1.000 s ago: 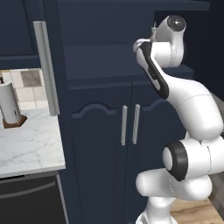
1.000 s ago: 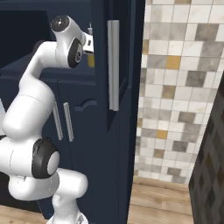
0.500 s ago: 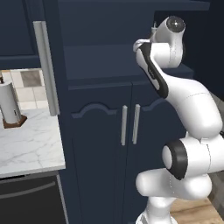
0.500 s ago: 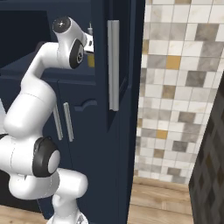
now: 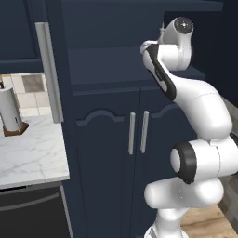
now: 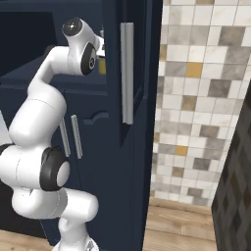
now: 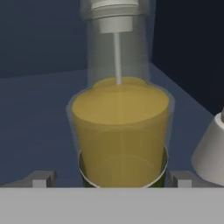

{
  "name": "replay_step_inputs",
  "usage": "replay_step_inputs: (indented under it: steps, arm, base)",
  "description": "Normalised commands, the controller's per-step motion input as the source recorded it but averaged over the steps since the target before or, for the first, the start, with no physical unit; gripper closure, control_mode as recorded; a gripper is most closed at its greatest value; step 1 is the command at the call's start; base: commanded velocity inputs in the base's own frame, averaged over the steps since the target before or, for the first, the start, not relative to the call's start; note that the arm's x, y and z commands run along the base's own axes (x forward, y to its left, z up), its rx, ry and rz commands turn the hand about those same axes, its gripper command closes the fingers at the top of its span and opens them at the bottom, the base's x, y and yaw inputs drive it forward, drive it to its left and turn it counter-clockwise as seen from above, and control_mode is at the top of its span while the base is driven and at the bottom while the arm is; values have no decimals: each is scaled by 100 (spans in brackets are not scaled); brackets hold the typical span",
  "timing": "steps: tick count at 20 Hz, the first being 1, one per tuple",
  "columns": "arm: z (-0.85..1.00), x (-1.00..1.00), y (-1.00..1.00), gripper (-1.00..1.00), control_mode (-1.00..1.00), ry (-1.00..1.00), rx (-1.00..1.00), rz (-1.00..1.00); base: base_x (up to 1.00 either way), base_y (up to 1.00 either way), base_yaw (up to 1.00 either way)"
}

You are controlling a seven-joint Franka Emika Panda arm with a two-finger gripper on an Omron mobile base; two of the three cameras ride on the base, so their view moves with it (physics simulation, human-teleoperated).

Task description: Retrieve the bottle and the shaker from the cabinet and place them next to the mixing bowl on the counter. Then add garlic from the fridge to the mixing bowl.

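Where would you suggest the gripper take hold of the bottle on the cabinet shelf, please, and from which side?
Probably around the wide yellow body of the bottle, coming straight on as the hand view looks. It stands upright, centred between the open gripper fingertips, and its round body tapers toward the thin neck, so the lower body gives the steadier hold. The shaker stands close on one side, so keep the approach straight.

In the hand view we find the bottle [image 7: 120,127] dead ahead between the wide-set fingertips [image 7: 41,178], blocking 12 o'clock. The shaker [image 7: 212,151] crowds 3 o'clock, just beside it. At 9 o'clock the shelf [image 7: 35,127] lies bare.
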Motion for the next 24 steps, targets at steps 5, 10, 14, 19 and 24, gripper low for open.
replay_step_inputs:
  steps: [5, 10, 14, 19, 24]
  arm:
    - [0, 1, 0, -100, -100, 0, 0, 0]
    - [0, 0, 0, 100, -100, 0, 0, 0]
    - [0, 0, 0, 100, -100, 0, 0, 0]
    - [0, -13, 0, 100, -100, 0, 0, 0]
    - [0, -85, 16, 100, -100, 0, 0, 0]
  base:
    - [0, 0, 0]
    - [0, 0, 0]
    - [0, 0, 0]
    - [0, 0, 0]
    - [0, 0, 0]
